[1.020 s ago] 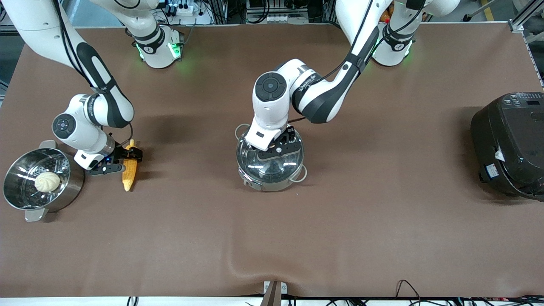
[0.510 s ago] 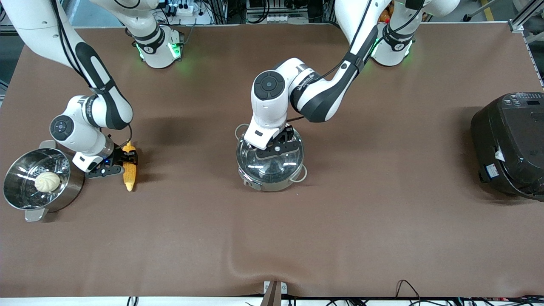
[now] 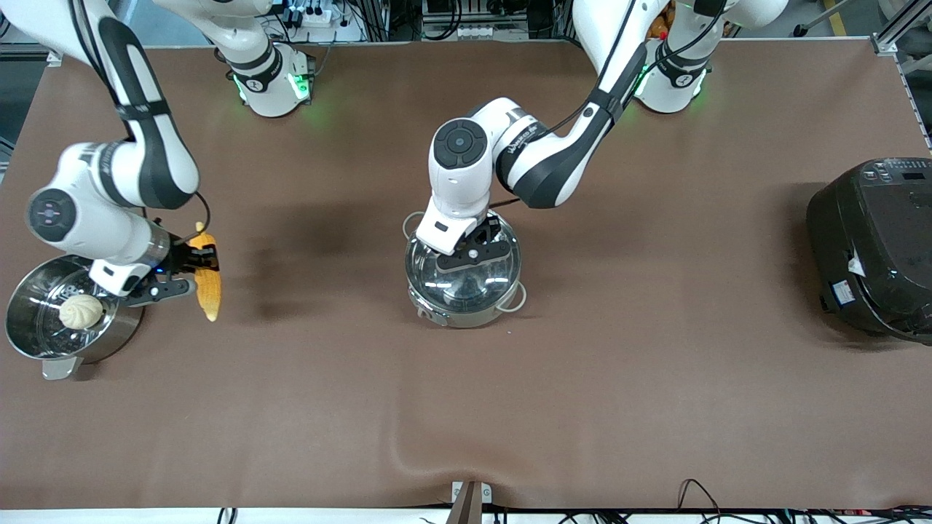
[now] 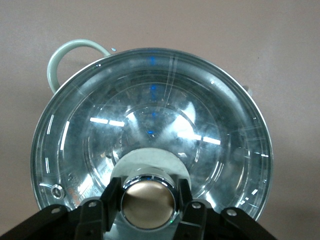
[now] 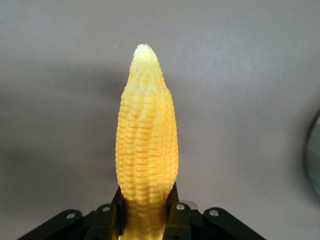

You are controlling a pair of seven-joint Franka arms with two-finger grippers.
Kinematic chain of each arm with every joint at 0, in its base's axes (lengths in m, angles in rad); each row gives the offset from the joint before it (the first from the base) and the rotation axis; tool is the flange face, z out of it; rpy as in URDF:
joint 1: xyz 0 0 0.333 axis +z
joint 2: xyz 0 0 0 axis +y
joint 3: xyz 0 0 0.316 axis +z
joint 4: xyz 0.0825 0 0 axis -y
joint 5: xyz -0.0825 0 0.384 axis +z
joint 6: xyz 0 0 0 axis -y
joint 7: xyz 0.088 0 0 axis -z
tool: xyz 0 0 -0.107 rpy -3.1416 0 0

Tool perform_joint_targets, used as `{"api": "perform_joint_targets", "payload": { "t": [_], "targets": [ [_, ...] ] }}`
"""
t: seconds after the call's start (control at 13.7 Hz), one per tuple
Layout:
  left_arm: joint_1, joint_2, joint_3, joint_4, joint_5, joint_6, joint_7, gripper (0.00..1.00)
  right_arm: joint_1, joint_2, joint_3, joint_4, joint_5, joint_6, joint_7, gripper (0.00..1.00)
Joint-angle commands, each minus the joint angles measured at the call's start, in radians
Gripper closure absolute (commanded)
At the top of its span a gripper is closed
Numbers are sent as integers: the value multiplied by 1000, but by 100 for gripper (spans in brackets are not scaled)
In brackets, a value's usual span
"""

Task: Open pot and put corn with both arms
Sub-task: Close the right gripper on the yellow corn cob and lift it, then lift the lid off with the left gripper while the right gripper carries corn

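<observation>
The shiny pot (image 3: 437,306) with wire loop handles stands mid-table with its glass lid (image 3: 502,273) on it. My left gripper (image 3: 473,255) is down on the lid, its fingers shut on the copper-coloured knob (image 4: 148,202). In the left wrist view the lid (image 4: 150,110) sits flat on the pot and one wire handle (image 4: 75,50) shows. My right gripper (image 3: 195,262) is shut on the thick end of the yellow corn (image 3: 207,291) and holds it in the air over bare table beside the other steel pot. In the right wrist view the corn (image 5: 146,140) points away from the gripper (image 5: 146,212).
A steel pot with flat tab handles (image 3: 44,349) and a perforated insert holds a pale bun (image 3: 80,311) at the right arm's end of the table, close to the held corn. A large black rice cooker (image 3: 874,247) stands at the left arm's end.
My right gripper has lifted the corn off the table and carried it toward the right arm's end. My left gripper has stayed on the lid's knob, and the lid has not moved.
</observation>
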Motion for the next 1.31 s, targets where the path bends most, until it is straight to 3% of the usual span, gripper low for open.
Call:
{"api": "perform_joint_targets", "payload": {
  "t": [0.0, 0.22, 0.36, 0.58, 0.87, 1.02, 1.24],
  "targets": [
    [13, -68, 8, 11, -18, -21, 25, 100, 40, 3, -3, 113, 8, -133, 30, 80],
    [70, -179, 2, 11, -53, -135, 86, 100, 75, 0, -3, 141, 8, -147, 64, 80],
    [91, -252, 11, -14, -44, -220, 157, 100, 110, 0, -2, 203, 8, -225, 109, 80],
    [174, -348, 11, -69, -7, -317, 264, 100, 240, 6, 6, 256, 15, -264, 316, 81],
    [339, -453, 3, -207, -4, -306, 491, 100, 446, 63, 6, 415, 58, -271, 624, 81],
    [370, -480, 2, -283, -9, -286, 499, 100, 481, 100, 6, 476, 167, -271, 663, 82],
    [415, -557, 5, -530, -4, -70, 510, 100, 627, 204, 3, 583, 189, -263, 868, 82]
  ]
}}
